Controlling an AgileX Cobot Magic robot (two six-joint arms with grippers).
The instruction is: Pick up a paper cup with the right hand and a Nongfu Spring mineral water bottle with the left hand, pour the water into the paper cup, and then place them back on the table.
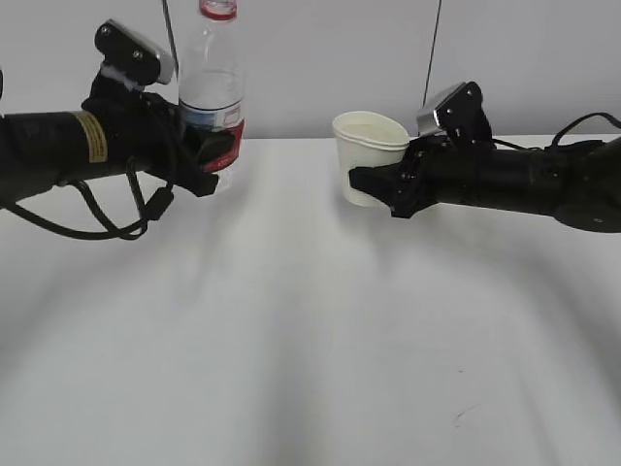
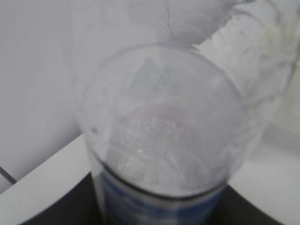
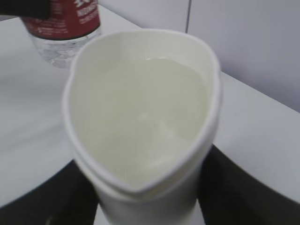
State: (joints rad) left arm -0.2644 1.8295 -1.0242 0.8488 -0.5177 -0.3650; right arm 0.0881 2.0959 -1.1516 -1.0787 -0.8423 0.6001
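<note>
The Nongfu Spring bottle [image 1: 212,87] is held upright at the back left, its red-and-white label between the fingers of my left gripper [image 1: 209,155], which is shut on it. In the left wrist view the clear bottle [image 2: 164,131] fills the frame, with the gripper [image 2: 161,206] black on either side at the bottom. My right gripper [image 1: 374,184] is shut on the white paper cup [image 1: 369,146], held upright and squeezed slightly oval. The right wrist view looks into the cup [image 3: 140,103], and clear water [image 3: 154,93] seems to lie in it. Neither bottle nor cup touches the table [image 1: 310,340].
The white tabletop stretches wide in front of both arms, with a small dark scuff [image 1: 464,416] near the front right. A pale wall stands close behind the table's back edge. The bottle's base and label also show in the right wrist view [image 3: 63,23].
</note>
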